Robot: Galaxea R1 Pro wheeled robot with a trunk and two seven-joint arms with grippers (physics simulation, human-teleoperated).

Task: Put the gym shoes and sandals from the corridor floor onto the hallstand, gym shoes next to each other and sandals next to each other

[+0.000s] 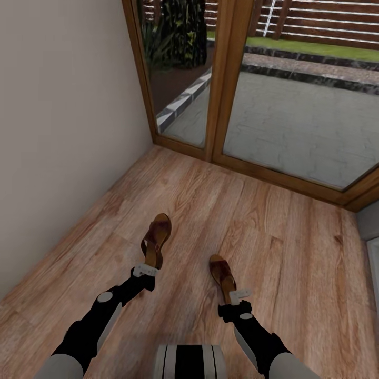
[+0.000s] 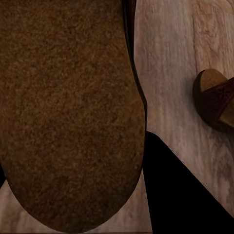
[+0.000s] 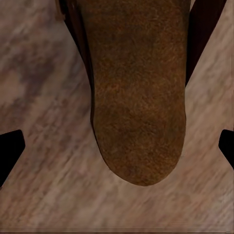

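Observation:
Two brown sandals lie on the wood-grain corridor floor (image 1: 295, 252). The left sandal (image 1: 157, 238) has my left gripper (image 1: 145, 271) at its heel end. In the left wrist view its brown surface (image 2: 68, 112) looms very close, with a dark finger (image 2: 185, 195) pressed against its edge. My right gripper (image 1: 238, 296) sits at the heel of the right sandal (image 1: 222, 271). In the right wrist view that sandal (image 3: 139, 97) lies between the two black fingertips (image 3: 9, 151), which stand wide apart and clear of it. The right sandal (image 2: 217, 102) also appears in the left wrist view.
A pale wall (image 1: 63, 131) runs along the left. Ahead stands a wooden-framed glass door (image 1: 226, 79) with a paved yard beyond. A grey edge (image 1: 368, 221) shows at the far right. My base (image 1: 189, 362) is at the bottom centre.

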